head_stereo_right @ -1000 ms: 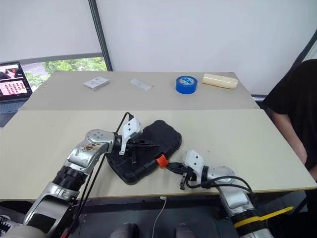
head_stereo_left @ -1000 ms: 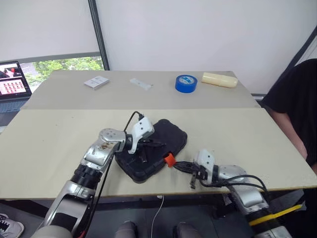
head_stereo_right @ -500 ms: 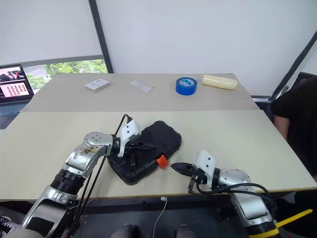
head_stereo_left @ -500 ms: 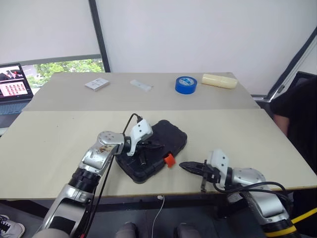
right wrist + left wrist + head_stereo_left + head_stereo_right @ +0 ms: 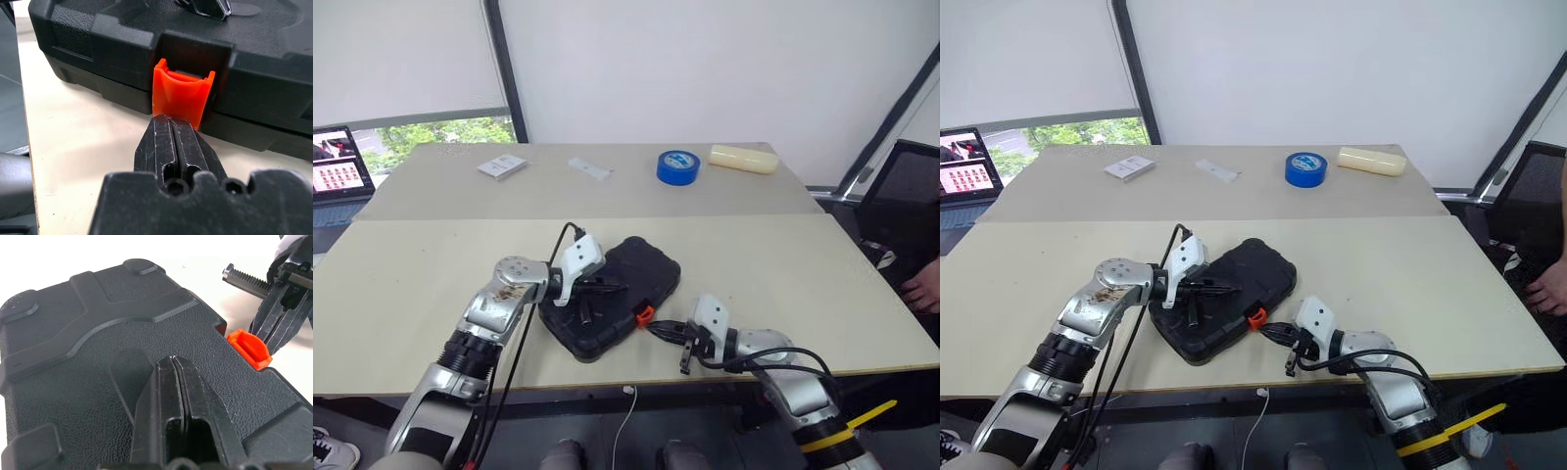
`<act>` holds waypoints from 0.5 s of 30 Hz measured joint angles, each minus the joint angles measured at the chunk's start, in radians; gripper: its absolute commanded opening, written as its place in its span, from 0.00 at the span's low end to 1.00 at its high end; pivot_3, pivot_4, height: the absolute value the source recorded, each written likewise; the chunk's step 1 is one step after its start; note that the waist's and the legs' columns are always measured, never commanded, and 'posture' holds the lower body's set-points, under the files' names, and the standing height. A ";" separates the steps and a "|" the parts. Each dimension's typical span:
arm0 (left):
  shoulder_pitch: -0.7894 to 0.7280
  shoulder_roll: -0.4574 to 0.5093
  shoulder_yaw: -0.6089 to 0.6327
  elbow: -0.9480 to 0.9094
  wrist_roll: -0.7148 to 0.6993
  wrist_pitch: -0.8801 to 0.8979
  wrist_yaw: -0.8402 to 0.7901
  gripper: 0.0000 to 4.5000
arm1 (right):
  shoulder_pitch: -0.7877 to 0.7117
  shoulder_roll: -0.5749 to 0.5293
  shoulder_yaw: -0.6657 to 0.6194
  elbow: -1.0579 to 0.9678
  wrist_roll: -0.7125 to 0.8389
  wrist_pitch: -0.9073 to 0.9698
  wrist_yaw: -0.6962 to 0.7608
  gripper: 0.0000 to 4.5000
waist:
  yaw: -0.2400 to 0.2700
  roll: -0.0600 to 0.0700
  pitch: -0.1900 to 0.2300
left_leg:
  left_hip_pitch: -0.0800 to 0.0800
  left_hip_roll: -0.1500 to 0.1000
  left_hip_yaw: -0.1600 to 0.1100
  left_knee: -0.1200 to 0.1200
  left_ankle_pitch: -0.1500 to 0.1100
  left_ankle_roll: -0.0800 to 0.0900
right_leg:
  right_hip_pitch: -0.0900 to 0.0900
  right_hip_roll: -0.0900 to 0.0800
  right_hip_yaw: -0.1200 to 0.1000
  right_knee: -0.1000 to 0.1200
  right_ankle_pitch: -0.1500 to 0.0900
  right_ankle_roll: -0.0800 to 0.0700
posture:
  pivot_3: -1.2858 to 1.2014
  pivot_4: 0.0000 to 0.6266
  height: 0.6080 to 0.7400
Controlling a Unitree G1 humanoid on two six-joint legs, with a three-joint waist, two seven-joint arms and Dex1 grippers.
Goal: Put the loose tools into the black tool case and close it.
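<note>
The black tool case lies with its lid down near the table's front edge. Its orange latch sticks out from the front side. My left gripper is shut, its fingertips resting on the textured lid. My right gripper is shut too, with its tips right at the lower edge of the latch. It holds nothing. In the left wrist view the right gripper stands just beside the latch. The loose tools are out of view.
At the back of the table lie a blue tape roll, a cream oblong block, a small white box and a white strip. A laptop stands at the far left. A black chair and a person's hand are at the right.
My right gripper, off to the right half a second ago, has come back left to the orange latch. The person at the right has drawn away. The left gripper stays on the lid.
</note>
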 measured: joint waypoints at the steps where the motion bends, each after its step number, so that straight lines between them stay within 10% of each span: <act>1: 0.000 0.000 0.000 0.002 0.000 0.000 0.002 0.02 | -0.005 0.004 0.002 0.005 -0.001 -0.001 0.000 0.01 | -0.001 0.000 0.000 | 0.000 0.000 0.000 0.000 0.000 0.000 | -0.001 0.000 0.000 0.000 0.000 0.000 | 0.52 0.24 1.00; 15: 0.004 0.000 0.010 0.009 0.001 0.000 0.019 0.02 | -0.034 0.031 0.000 -0.007 -0.009 0.000 -0.015 0.01 | -0.013 0.000 0.000 | 0.001 0.000 -0.001 -0.002 -0.001 -0.001 | -0.004 0.000 0.000 -0.001 0.001 -0.002 | 0.52 0.24 1.00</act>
